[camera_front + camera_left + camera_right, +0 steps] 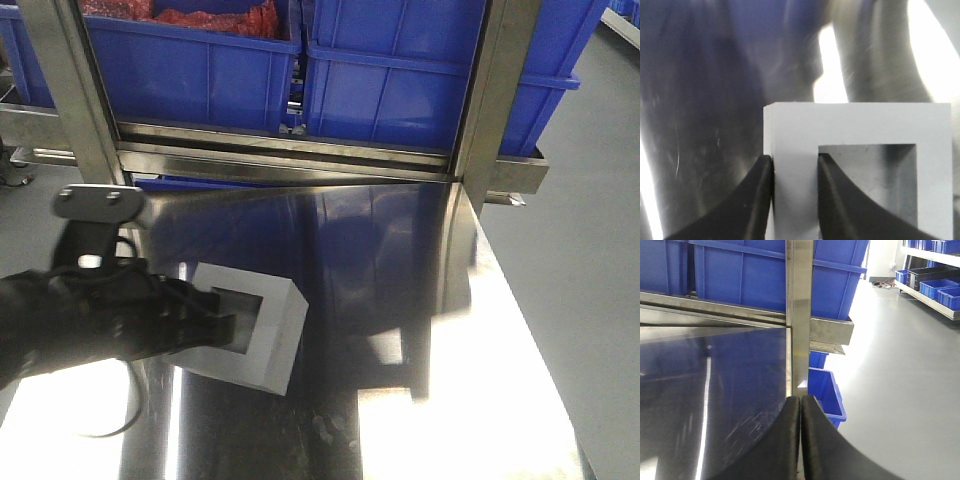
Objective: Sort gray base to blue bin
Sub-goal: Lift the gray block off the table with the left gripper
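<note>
Behind the counter, the racked blue bin is standing beside a neighbouring bin holding something red. The gray base is held up at the counter's left, its wall pinched narrowly by the left jaws. The right jaws are pressing together, empty.

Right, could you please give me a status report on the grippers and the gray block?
Left gripper shut on one wall of the gray block. Right gripper shut, empty. Blue bins behind a steel rail at the far edge of the table.
</note>
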